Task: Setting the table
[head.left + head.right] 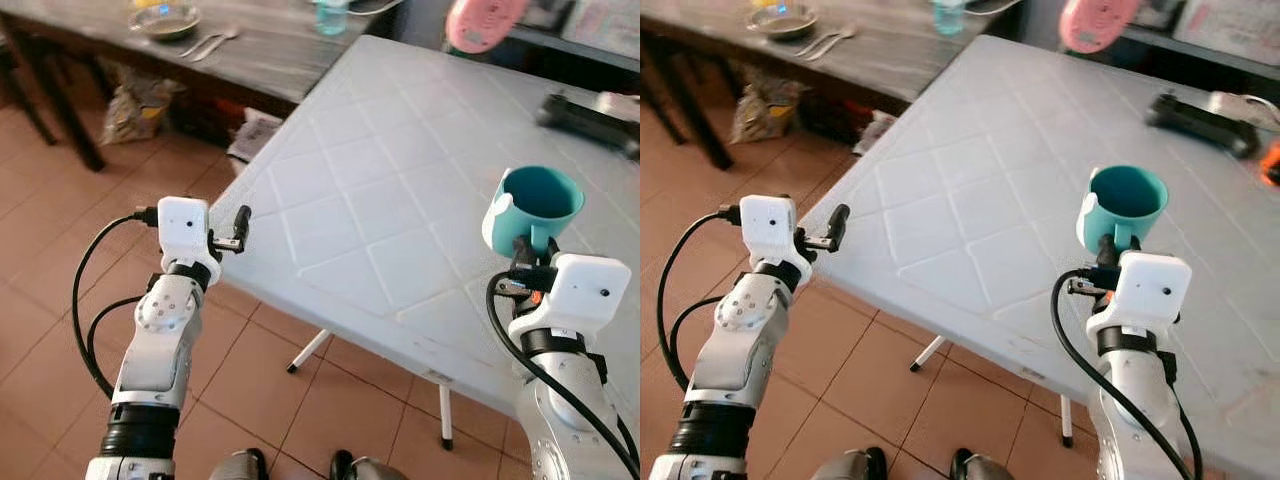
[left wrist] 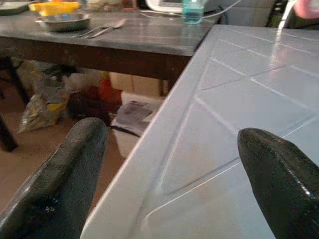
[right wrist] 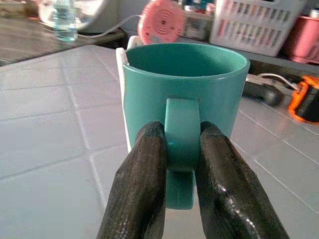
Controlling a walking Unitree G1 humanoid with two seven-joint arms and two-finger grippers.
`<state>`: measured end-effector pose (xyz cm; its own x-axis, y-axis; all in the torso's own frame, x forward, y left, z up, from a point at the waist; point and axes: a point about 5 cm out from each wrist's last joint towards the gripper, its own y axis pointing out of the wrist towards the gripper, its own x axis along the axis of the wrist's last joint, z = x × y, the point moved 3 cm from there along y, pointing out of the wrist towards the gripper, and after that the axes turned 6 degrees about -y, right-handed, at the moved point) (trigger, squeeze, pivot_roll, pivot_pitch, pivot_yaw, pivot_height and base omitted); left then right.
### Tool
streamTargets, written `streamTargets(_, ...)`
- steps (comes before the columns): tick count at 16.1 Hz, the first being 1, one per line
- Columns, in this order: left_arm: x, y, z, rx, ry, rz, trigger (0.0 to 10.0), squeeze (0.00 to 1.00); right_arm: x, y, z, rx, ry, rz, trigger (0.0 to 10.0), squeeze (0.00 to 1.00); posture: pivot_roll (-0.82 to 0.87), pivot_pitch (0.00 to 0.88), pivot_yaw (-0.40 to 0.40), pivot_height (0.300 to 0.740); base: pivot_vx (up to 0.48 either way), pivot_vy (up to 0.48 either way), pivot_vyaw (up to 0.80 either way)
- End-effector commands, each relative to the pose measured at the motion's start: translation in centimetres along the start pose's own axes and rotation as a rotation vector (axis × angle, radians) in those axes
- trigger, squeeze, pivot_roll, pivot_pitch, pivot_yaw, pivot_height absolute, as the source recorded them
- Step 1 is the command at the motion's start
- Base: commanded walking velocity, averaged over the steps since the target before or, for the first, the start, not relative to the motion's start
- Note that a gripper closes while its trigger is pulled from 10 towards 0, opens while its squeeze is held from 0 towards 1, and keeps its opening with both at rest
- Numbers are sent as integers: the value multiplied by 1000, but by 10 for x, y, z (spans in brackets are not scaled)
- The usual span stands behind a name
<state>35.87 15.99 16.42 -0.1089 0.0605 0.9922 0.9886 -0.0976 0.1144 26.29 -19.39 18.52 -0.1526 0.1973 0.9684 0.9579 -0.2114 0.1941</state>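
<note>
Partly cut off along the far edge of the head views are several things: a pink round object (image 1: 484, 22), a black elongated device (image 1: 588, 120) on the white plastic table with diamond-patterned top (image 1: 400, 180), and, in the right wrist view, an orange and black item (image 3: 306, 98) that is too blurred to identify. The teal ceramic mug with a white inner side panel (image 1: 534, 211) is held above the table by the right gripper (image 3: 182, 149). That gripper's two black fingers (image 3: 142, 184) pinch the mug's handle between them, the mug upright near the table's near right part, the right arm rising from below with its white wrist camera just under the mug.

Off the table's left edge, the left gripper (image 2: 174, 179) is raised with its fingers spread wide and holding nothing, its silver forearm angled upward.

Beyond, a dark wooden table (image 1: 250, 50) carries a metal bowl (image 1: 165, 20), metal cutlery (image 1: 208, 42) and a clear blue-tinted glass (image 1: 331, 16).
</note>
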Motion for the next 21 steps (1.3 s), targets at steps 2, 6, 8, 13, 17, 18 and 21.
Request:
streamTargets(2,1,3,-4,-4,-13,-4,10000,0,5,-3,-6,-19,-6,-13,10000,0,99,130,-56,740,0,0,-772)
streamTargets(6,2,5,-8,-24,-25,-6,10000,0,6,-3,-4,-18,-3,-14,10000,0,100,130,-55,740,0,233,0)
streamTargets(8,2,6,-8,-28,-26,-6,10000,0,6,-2,-4,-15,-3,-14,10000,0,98,130,-53,740,0,311,0)
streamTargets(13,-2,7,-14,-53,-36,8,10000,0,7,0,-5,-26,-9,-20,10000,0,90,133,-48,740,0,337,0)
streamTargets(17,-2,8,-18,-72,-37,12,10000,0,6,-2,-6,-34,-12,-18,10000,0,87,137,-40,740,0,361,0)
streamTargets(18,-2,8,-19,-76,-37,13,10000,0,6,-2,-5,-39,-13,-18,10000,0,85,137,-37,740,0,375,0)
streamTargets(21,-3,10,-24,-93,-38,16,10000,0,6,-2,-7,-50,-17,-18,10000,0,82,140,-34,740,0,376,-179)
